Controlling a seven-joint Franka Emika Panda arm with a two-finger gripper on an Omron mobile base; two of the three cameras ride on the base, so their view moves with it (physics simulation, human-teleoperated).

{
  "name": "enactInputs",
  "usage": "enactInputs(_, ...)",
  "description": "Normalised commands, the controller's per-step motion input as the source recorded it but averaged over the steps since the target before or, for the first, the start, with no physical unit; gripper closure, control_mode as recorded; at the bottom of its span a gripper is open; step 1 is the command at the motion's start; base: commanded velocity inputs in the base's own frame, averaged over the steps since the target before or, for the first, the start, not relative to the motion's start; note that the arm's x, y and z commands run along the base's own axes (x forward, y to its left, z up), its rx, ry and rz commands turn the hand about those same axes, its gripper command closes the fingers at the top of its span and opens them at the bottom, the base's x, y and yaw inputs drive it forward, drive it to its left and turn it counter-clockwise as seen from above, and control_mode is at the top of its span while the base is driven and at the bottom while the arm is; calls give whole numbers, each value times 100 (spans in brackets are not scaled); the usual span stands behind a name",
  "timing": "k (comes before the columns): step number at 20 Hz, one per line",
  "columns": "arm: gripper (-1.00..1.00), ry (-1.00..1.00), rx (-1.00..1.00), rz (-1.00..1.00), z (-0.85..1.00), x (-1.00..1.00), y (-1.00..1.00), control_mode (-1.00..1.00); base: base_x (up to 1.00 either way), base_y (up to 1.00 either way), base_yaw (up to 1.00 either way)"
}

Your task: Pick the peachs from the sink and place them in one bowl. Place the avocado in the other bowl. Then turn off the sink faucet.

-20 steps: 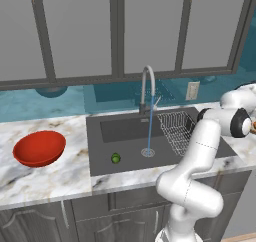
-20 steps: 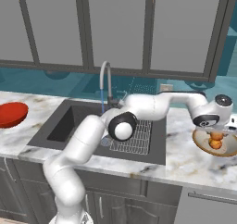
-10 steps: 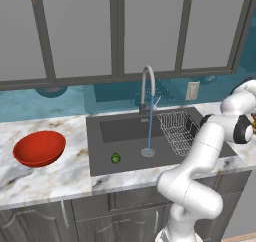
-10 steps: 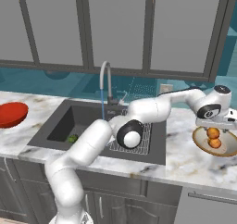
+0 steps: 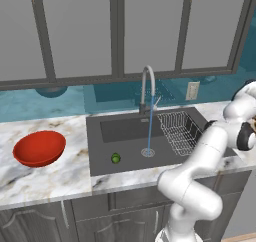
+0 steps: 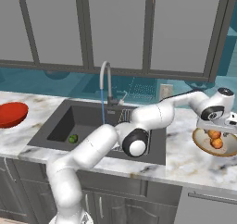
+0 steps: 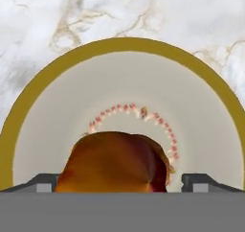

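My gripper [image 6: 215,128] hangs open just above the shallow tan bowl [image 6: 200,143] on the right counter. Two orange peachs [image 6: 214,133] [image 6: 217,143] lie in that bowl. In the hand view a peach [image 7: 117,161] sits on the bowl's floor [image 7: 124,87] between my spread fingertips [image 7: 43,180], with a gap on its right side. The green avocado [image 5: 115,158] [image 6: 72,138] rests on the floor of the dark sink [image 5: 125,151]. The red bowl [image 5: 39,147] [image 6: 11,114] stands on the left counter. The silver faucet [image 5: 146,86] [image 6: 107,86] runs a blue stream into the drain.
A wire mesh rack [image 5: 182,131] fills the sink's right part. My white arm [image 6: 152,116] reaches across the sink toward the tan bowl. Grey cabinets hang above the teal backsplash, and a wall outlet [image 5: 191,90] sits behind the rack.
The hand has settled a little lower over the tan bowl. The second peach now lies in the bowl beside the first, free of the fingers.
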Motion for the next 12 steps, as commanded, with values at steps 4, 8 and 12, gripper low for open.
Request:
enactInputs(4,-100,-47,0,0,32,-99,9,-100,0,0,0)
enactInputs(8,-100,-79,-9,0,71,-97,40,-100,0,0,0)
enactInputs(12,-100,-75,-22,0,52,-96,77,-100,0,0,0)
